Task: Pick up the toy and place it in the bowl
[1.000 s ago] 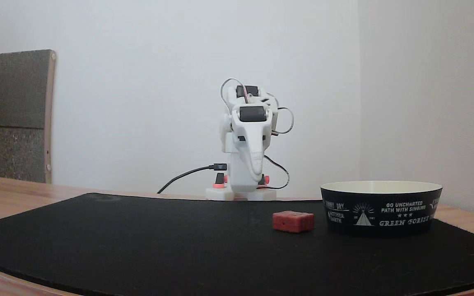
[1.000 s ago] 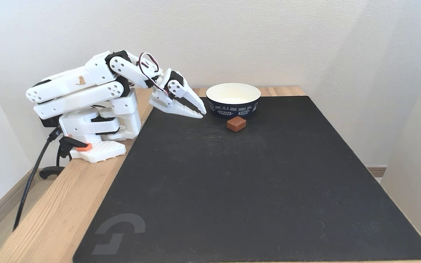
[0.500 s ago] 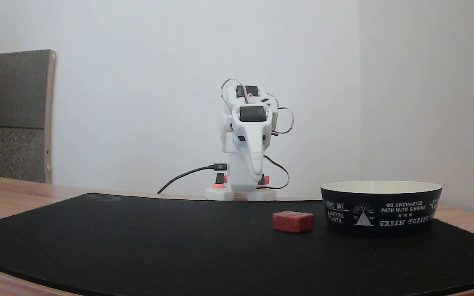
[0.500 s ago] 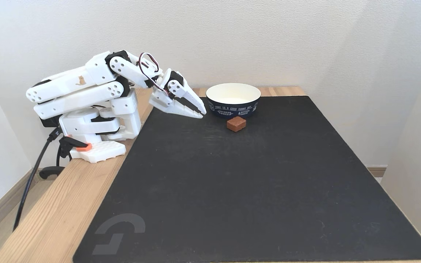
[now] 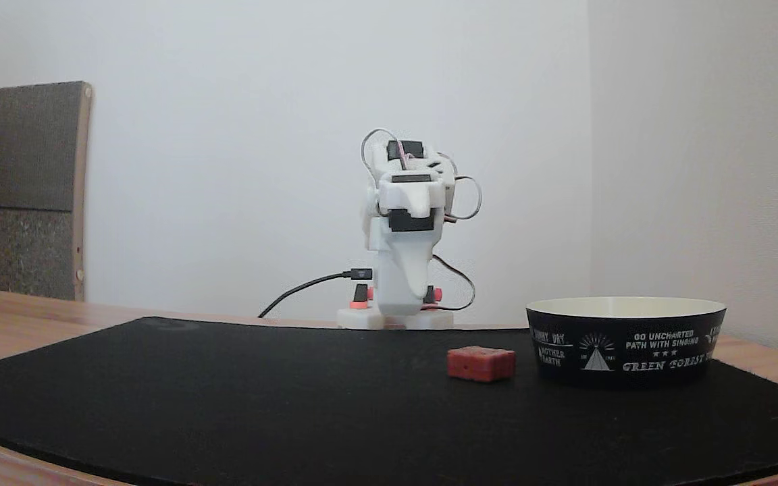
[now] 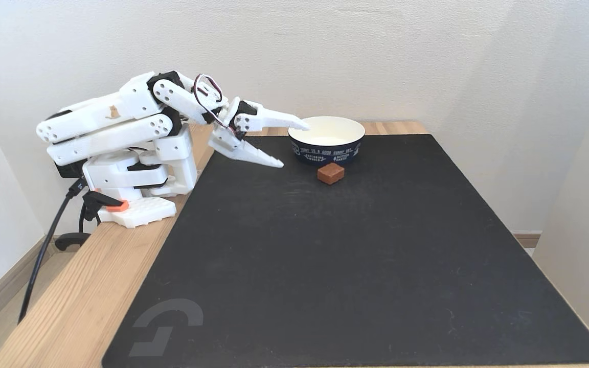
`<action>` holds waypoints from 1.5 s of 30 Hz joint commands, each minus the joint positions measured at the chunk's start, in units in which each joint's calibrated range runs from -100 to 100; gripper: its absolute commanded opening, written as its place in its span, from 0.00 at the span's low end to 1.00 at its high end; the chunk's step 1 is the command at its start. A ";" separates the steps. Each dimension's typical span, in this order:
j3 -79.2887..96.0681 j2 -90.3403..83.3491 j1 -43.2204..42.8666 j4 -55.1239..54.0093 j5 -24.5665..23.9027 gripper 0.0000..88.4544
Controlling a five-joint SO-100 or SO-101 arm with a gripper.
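Observation:
The toy (image 5: 481,363) is a small red block lying on the black mat, just in front of the bowl in a fixed view (image 6: 331,173). The bowl (image 5: 625,344) is black outside with white print and cream inside (image 6: 326,152). My white gripper (image 6: 294,144) hangs above the mat's far left corner, to the left of the toy and bowl, and is open with nothing between its fingers. Its upper finger (image 6: 279,118) reaches toward the bowl's rim and its lower finger (image 6: 253,155) slants down. Head-on, the gripper (image 5: 415,243) sits behind the toy.
A black mat (image 6: 356,266) covers most of the wooden table (image 6: 85,276). The arm's base (image 6: 136,209) and a black cable (image 6: 44,255) sit at the table's left edge. Walls stand close behind and to the right. A padded board (image 5: 21,189) leans at the far left.
The gripper has opened: its upper finger swung up toward the bowl's rim while the lower finger stayed. The arm, toy and bowl have not moved.

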 commanded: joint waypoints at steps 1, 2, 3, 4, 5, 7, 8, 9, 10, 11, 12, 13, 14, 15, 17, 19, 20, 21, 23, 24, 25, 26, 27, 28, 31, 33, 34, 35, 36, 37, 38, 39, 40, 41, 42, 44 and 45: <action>-9.21 11.42 2.65 -2.68 0.18 0.39; -12.01 15.43 2.82 -4.12 0.24 0.40; -15.34 20.01 3.41 -5.47 0.24 0.40; -23.18 29.60 4.75 -6.83 0.24 0.40; -27.24 34.18 5.41 -6.40 0.29 0.40; -35.62 43.10 6.92 -4.79 0.86 0.40; -38.69 46.69 7.51 -3.95 1.65 0.40; -45.36 53.69 8.93 -1.58 3.68 0.40; -48.33 57.03 9.60 -0.05 4.73 0.40; -50.85 59.69 10.01 1.22 5.61 0.40; -53.47 62.45 10.35 2.57 6.71 0.40; -55.81 64.78 10.43 3.84 7.80 0.40; -60.50 69.03 10.27 6.30 10.78 0.40; -62.57 71.03 9.93 7.15 12.35 0.40; -66.18 74.70 9.09 8.84 15.06 0.40; -70.59 79.95 8.34 10.36 17.93 0.40; -71.94 81.87 8.34 10.45 18.40 0.40; -73.21 83.70 8.34 10.45 18.50 0.40; -76.36 89.71 7.92 10.45 19.03 0.40; -77.26 91.46 7.42 10.36 19.13 0.40; -78.07 93.29 6.75 10.36 19.23 0.40; -78.89 95.21 6.17 10.36 19.23 0.40; -79.70 97.04 5.50 10.36 19.23 0.40; -81.95 100.29 3.99 10.36 19.23 0.40; -85.10 103.55 2.40 10.36 19.29 0.40; -87.99 106.13 0.48 10.36 19.29 0.40; -88.80 106.96 -0.11 10.45 19.29 0.40; -89.79 107.88 -0.86 10.45 19.29 0.40; -90.42 108.63 -1.44 10.45 19.29 0.40; -91.68 110.30 -2.70 10.45 19.29 0.40; -92.22 111.05 -3.37 10.45 19.29 0.40; -92.77 111.80 -4.04 10.45 19.29 0.40; -93.31 112.38 -4.46 10.45 19.23 0.40; -93.76 113.05 -4.71 10.53 19.23 0.40; -94.84 114.13 -5.29 11.21 19.18 0.40; -96.10 115.05 -5.29 11.72 18.92 0.40; -96.55 115.38 -5.29 11.89 18.87 0.40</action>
